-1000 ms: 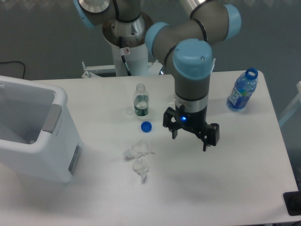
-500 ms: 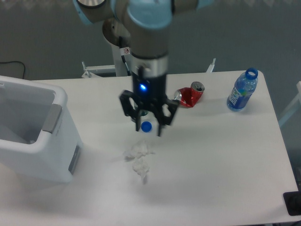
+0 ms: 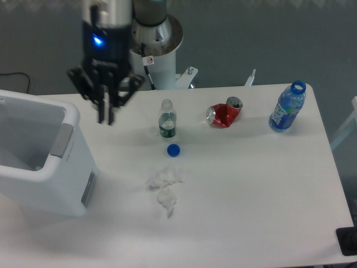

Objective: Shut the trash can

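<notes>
While the large white boxy plastic trash can [image 3: 42,162] is sitting at the left edge of the white table [image 3: 251,190], partly cut off by the frame, its top is standing open and its hollow inside is showing. A grey rectangular latch [image 3: 62,139] is lying along its right rim and a grey panel [image 3: 87,187] is showing low on its right side. The black two-finger gripper [image 3: 106,115] is hanging above the table just beside the can's upper right corner, pointing downward, with a blue light glowing on the wrist above it. Its fingers are appearing close together with nothing between them, though whether they are fully clenched I cannot tell.

A small clear plastic bottle [image 3: 167,119] with a green label is standing upright near the table's middle, with a round blue cap [image 3: 173,149] lying just beside it. Crumpled white tissue [image 3: 164,188] is lying below the cap. A crushed red can [image 3: 223,113] is lying on its side to the right, and a blue-labelled capped plastic bottle [image 3: 287,107] is standing near the right edge.
</notes>
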Tool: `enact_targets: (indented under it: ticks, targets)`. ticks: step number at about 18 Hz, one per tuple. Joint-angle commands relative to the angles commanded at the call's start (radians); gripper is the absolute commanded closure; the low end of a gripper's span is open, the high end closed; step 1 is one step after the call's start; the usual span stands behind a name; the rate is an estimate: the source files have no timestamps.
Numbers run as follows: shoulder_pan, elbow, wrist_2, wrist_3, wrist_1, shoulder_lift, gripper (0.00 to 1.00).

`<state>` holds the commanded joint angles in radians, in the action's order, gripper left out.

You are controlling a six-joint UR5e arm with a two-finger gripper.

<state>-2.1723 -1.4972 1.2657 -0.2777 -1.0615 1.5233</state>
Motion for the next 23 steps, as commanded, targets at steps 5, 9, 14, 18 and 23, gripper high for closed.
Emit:
enact_targets:
  ticks: [5,9,14,18,23]
  targets:
    - [0.086,0.002,-0.046,-0.001,0.040,-0.029,0.94]
    - [0.184,0.008,-0.055,-0.014,0.135,-0.012,0.98]
    - [0.290,0.041,-0.055,-0.032,0.164,0.021,0.97]
    - [0.353,0.048,-0.055,-0.064,0.167,0.021,0.97]
    - [0.414,0.048,-0.052,-0.080,0.164,0.032,0.96]
